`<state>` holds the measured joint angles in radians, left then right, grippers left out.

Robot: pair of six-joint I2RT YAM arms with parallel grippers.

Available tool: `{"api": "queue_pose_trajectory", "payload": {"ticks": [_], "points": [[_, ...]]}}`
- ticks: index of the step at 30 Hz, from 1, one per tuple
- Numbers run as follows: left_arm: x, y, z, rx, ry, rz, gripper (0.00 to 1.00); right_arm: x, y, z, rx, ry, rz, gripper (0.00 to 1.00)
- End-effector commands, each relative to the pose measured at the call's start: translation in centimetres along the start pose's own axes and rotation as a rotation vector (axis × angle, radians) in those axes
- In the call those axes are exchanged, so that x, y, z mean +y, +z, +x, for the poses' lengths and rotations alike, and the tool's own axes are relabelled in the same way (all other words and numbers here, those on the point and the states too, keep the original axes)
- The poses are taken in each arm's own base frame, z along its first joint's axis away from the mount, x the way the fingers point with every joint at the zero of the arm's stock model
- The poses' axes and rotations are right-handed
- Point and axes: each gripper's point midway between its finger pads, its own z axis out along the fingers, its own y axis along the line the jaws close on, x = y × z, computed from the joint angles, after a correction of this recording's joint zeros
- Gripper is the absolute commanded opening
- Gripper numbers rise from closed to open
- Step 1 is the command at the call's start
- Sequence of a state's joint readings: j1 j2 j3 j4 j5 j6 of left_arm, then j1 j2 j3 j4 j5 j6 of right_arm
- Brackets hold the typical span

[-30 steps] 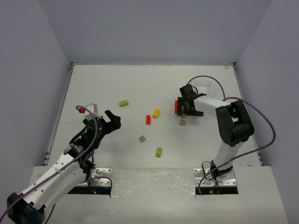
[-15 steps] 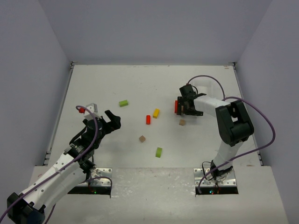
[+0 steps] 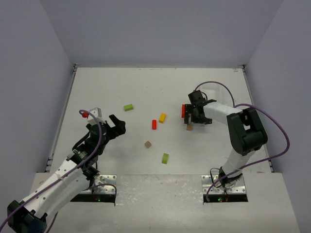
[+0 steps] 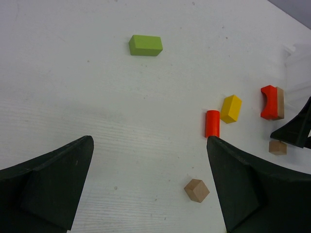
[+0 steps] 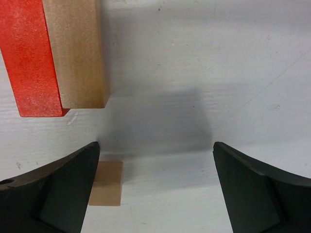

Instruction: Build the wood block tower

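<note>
The wood blocks lie scattered flat on the white table; no tower is in view. A red arch piece (image 3: 183,110) (image 5: 30,58) lies against a plain brown bar (image 5: 75,51). My right gripper (image 3: 195,119) (image 5: 154,162) hangs open just beside them, and a small brown cube (image 3: 189,127) (image 5: 106,183) sits by its left finger. A yellow block (image 3: 162,117), a red cylinder (image 3: 154,124), a second brown cube (image 3: 147,144) (image 4: 196,190) and two green blocks (image 3: 128,107) (image 3: 165,158) lie mid-table. My left gripper (image 3: 116,127) (image 4: 149,145) is open and empty, well left of them.
Grey walls close off the table (image 3: 97,87) at the left, back and right. The right arm's purple cable (image 3: 272,121) loops out over the right side. Both arm bases (image 3: 102,182) sit at the near edge.
The right gripper has shifted slightly nearer, toward the small brown cube. The left arm and the blocks have not moved.
</note>
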<state>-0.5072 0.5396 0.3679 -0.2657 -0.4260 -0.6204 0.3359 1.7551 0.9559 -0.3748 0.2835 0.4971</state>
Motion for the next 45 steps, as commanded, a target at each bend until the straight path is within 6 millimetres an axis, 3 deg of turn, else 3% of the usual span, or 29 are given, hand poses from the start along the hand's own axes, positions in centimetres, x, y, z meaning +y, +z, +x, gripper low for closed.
{"api": "queue_pose_trajectory", "payload": {"ticks": [1,20,33,38,45], "points": [[-0.3,0.2,-0.9,-0.039,-0.005,0.011,1.0,1.1,-0.2,-2.3,-0.05,-0.001,-0.039,0.99],[-0.3,0.2,-0.9,-0.037,0.0,0.005,1.0,1.7,1.1,-4.3,-0.067,0.0,-0.022,0.99],[-0.3,0.2,-0.9,-0.037,-0.002,0.009,1.0,1.5,0.6,-4.1,-0.069,0.007,-0.025,0.99],[-0.4,0.2,-0.9,-0.036,-0.001,0.009,1.0,2.6,-1.5,-3.9,-0.084,-0.005,-0.119,0.99],[-0.5,0.2,-1.0,-0.035,-0.006,0.015,1.0,5.8,-7.4,-4.6,-0.205,-0.078,-0.313,0.99]]}}
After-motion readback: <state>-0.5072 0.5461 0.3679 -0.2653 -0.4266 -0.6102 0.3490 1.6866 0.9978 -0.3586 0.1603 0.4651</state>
